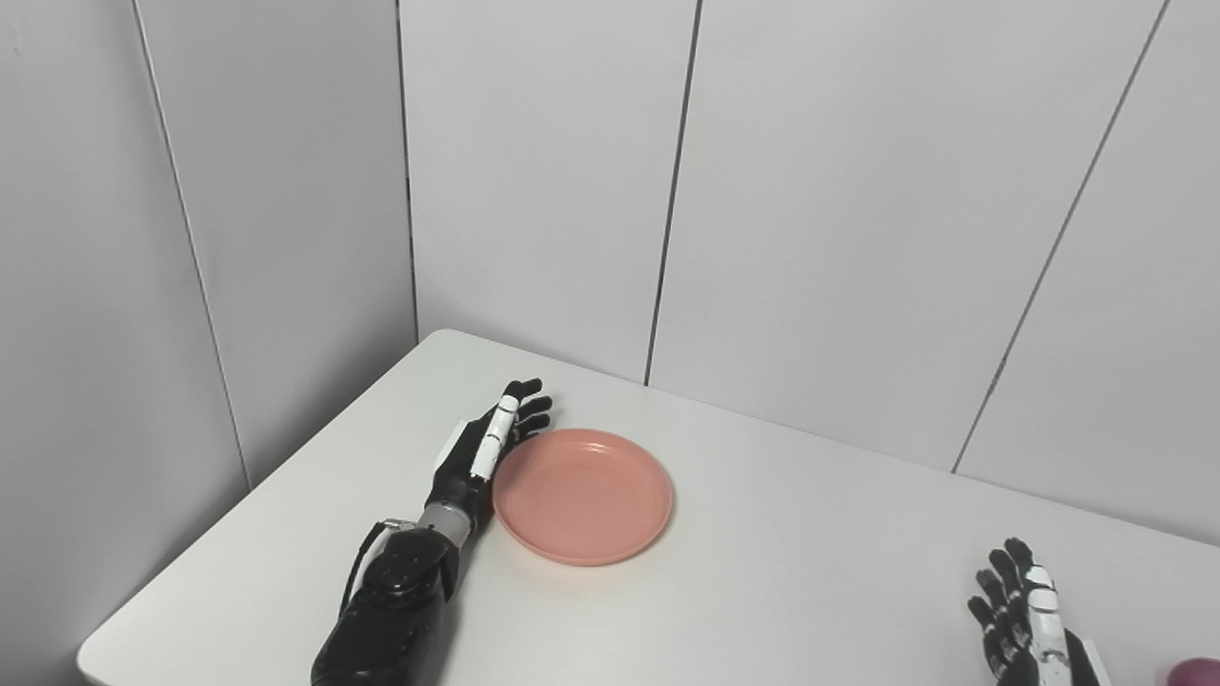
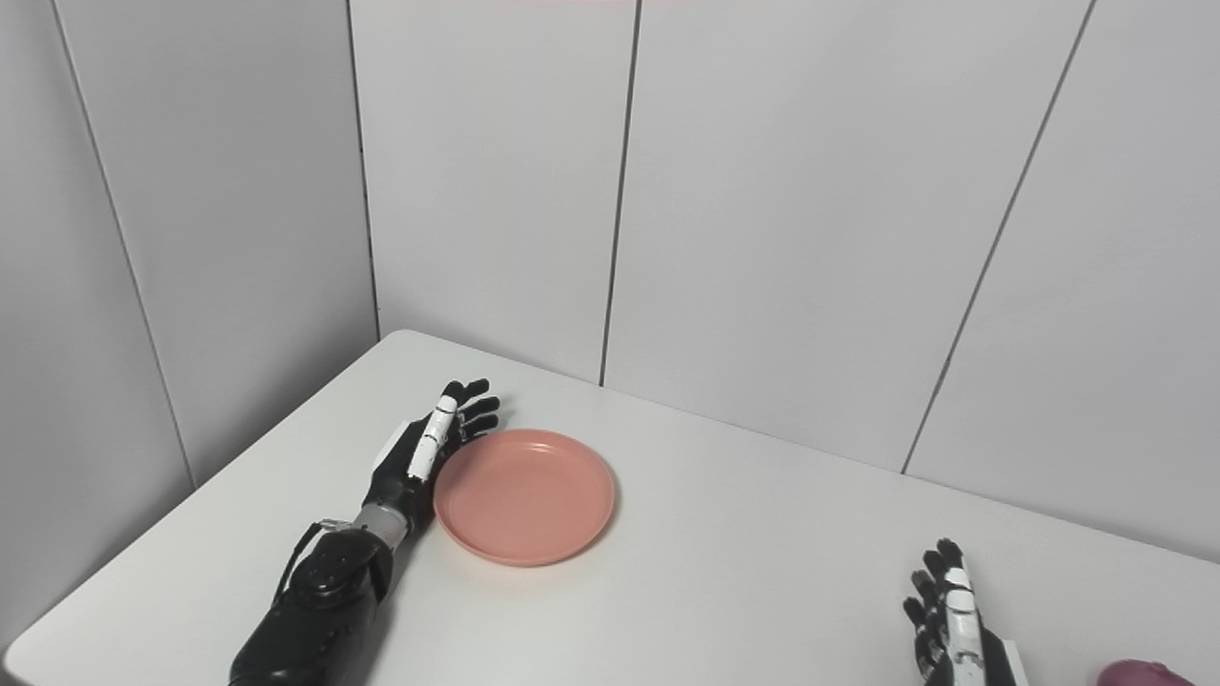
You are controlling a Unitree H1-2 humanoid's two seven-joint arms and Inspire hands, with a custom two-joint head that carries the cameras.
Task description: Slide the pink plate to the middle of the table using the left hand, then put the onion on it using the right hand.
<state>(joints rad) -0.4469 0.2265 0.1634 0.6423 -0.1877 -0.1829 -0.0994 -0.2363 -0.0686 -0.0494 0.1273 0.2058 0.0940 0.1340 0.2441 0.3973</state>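
Observation:
The pink plate [image 1: 583, 495] lies flat on the white table [image 1: 782, 534], left of its middle. My left hand [image 1: 486, 443] stands on edge against the plate's left rim, fingers stretched out and apart, holding nothing. At the bottom right my right hand [image 1: 1022, 615] rests with fingers spread, also holding nothing. Just right of it, a sliver of the purple onion [image 2: 1144, 675] shows at the bottom edge, apart from the hand; most of the onion is cut off by the picture's edge.
Grey wall panels [image 1: 858, 191] close off the table's far side and left side. The table's rounded near-left corner [image 1: 95, 653] lies beside my left forearm.

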